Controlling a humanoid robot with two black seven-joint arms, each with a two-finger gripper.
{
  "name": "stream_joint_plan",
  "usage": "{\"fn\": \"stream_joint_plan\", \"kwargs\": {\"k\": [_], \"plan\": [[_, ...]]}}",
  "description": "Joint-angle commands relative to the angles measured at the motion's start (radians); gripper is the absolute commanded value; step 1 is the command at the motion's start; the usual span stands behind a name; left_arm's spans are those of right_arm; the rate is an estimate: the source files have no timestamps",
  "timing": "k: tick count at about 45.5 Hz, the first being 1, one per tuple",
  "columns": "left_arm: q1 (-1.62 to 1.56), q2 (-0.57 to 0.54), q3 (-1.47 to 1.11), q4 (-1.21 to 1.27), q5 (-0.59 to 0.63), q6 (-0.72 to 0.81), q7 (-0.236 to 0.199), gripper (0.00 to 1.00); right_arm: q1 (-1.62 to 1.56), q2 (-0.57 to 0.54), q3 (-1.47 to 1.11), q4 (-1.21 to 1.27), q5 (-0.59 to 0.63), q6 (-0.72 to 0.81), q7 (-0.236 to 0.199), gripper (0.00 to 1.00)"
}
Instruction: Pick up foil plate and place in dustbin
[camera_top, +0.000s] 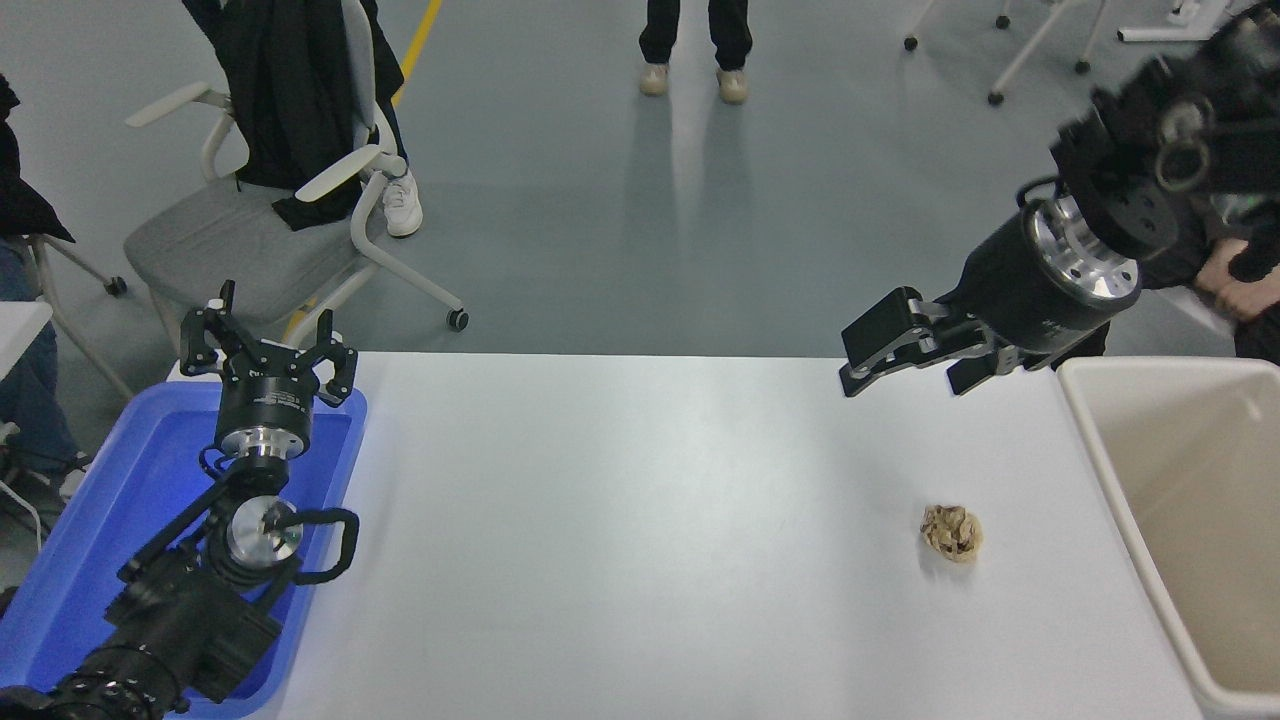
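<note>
Right gripper (868, 352) hangs empty over the table's far edge, fingers apart. Dustbin (1098, 470) long axis runs near-to-far at the right. Left gripper (268, 345) parked open over the blue tray (70, 540).

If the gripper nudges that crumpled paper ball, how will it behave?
The paper ball looks loosely crumpled, so it is probably very light and would skid or tumble on the smooth table. Its lumpy shape suggests an uneven, short roll. A squeeze would likely crush it.

A crumpled tan paper ball (951, 531) is sitting on the white table (640, 560); a blue tray (90, 540) is lying at its left edge.
</note>
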Motion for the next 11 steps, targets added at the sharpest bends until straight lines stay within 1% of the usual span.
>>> {"fn": "stream_joint_plan", "kwargs": {"k": [1, 4, 11], "plan": [[0.001, 0.000, 0.000, 0.000, 0.000, 0.000, -0.001, 0.99, 0.051, 0.165, -0.007, -0.004, 0.128, 0.016, -0.001, 1.00], [-0.001, 0.000, 0.000, 0.000, 0.000, 0.000, -0.001, 0.99, 0.050, 0.179, -0.010, -0.010, 0.145, 0.014, -0.001, 1.00], [-0.001, 0.000, 0.000, 0.000, 0.000, 0.000, -0.001, 0.99, 0.044, 0.180, -0.066, -0.016, 0.140, 0.009, 0.002, 1.00]]}}
